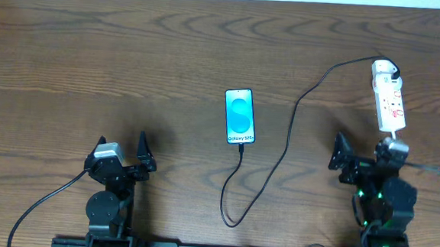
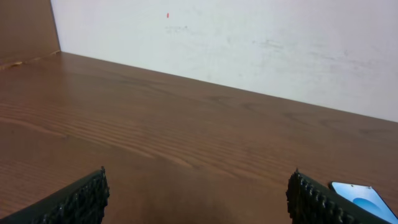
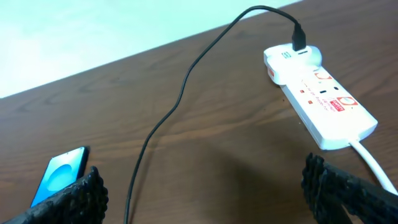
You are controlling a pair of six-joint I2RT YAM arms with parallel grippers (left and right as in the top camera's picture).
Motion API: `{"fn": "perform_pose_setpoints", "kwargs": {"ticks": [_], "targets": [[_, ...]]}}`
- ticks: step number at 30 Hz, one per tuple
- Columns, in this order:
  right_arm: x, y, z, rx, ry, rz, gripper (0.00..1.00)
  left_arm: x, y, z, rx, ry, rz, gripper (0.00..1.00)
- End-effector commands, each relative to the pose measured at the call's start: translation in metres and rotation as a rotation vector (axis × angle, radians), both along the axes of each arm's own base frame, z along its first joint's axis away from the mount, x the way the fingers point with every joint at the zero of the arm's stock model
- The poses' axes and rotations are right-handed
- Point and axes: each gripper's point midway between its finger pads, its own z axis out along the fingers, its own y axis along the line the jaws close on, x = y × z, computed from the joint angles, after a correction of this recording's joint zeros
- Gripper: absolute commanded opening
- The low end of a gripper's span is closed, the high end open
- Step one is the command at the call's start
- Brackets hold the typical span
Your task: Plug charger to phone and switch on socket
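The phone (image 1: 239, 115) lies flat at the table's middle with its blue screen up. The black charger cable (image 1: 283, 150) runs from the phone's near end, loops toward the front edge, then climbs to the far end of the white socket strip (image 1: 388, 97) at the right. In the right wrist view the cable (image 3: 180, 93) is plugged into the strip (image 3: 320, 99), and the phone (image 3: 59, 174) shows at the lower left. My left gripper (image 1: 122, 157) is open and empty at the front left. My right gripper (image 1: 362, 157) is open and empty just before the strip's near end.
The strip's white cord (image 3: 373, 165) leaves its near end toward my right arm. A pale wall (image 2: 249, 43) stands behind the table's far edge. The phone's corner (image 2: 364, 196) shows past my left gripper's right finger.
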Motion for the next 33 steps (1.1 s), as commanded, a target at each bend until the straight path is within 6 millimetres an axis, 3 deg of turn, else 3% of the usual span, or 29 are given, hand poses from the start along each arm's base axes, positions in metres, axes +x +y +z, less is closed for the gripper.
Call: {"fn": "perform_pose_setpoints", "kwargs": {"ticks": [1, 5, 16, 23, 33], "targets": [[-0.007, 0.001, -0.007, -0.003, -0.034, -0.008, 0.99, -0.001, 0.003, -0.017, 0.014, 0.055, 0.013, 0.91], [-0.016, 0.003, -0.02, -0.009, -0.049, -0.007, 0.99, -0.001, 0.003, -0.017, 0.014, 0.055, 0.013, 0.9], [-0.022, 0.009, 0.017, -0.135, -0.219, 0.033, 0.99, -0.001, 0.003, -0.017, 0.014, 0.055, 0.013, 0.91], [-0.025, 0.033, 0.019, -0.319, -0.255, 0.207, 0.99, -0.001, 0.003, -0.017, 0.014, 0.055, 0.013, 0.91], [-0.025, 0.034, 0.019, -0.332, -0.257, 0.215, 0.99, -0.001, 0.003, -0.017, 0.014, 0.055, 0.013, 0.91]]}}
